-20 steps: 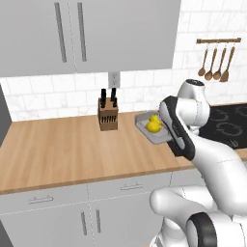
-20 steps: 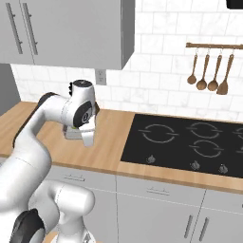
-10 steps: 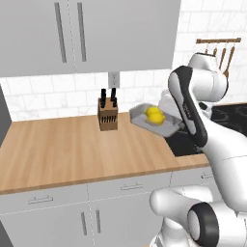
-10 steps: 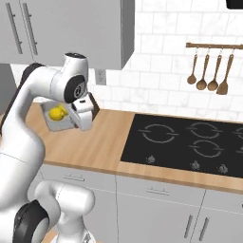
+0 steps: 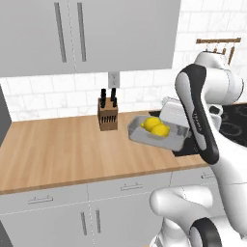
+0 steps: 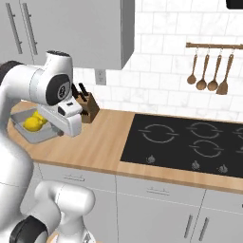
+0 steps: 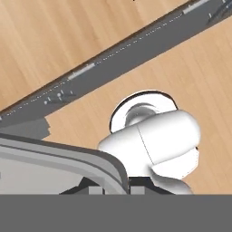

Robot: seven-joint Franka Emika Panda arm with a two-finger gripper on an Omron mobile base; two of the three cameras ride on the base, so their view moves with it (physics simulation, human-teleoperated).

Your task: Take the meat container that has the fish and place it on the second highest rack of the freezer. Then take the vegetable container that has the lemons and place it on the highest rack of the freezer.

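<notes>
A: What are the fingers doing?

B: They are clamped tight on the rim of the tray (image 5: 157,134) that carries the lemons (image 5: 155,125). In the hand view the tray's rounded corner (image 7: 68,158) sits right at the fingertips, and the gripper (image 7: 111,188) is pinched onto that edge.

A: Is the tray resting on anything?

B: No. In the left base view it hangs in the air above the wooden counter (image 5: 62,149), just right of the knife block (image 5: 107,115), and it sits close to level. Two lemons lie together near its middle. From the right base view the tray (image 6: 29,130) shows at the far left, partly behind the hand, with the lemons (image 6: 34,122) still inside it.

A: And the arm?

B: It is folded high. The elbow rises near the wall tiles, and the forearm comes down towards the tray from the right side of the left base view. The hand itself is tucked behind the tray's far rim, so the fingers are hidden in that view.

A: What has changed since a moment ago?

B: Half a second earlier the tray sat nearer the wall, close to the stove (image 6: 185,147). It has since come back towards the robot. The arm has turned with it, and the lemons have kept their place.
</notes>
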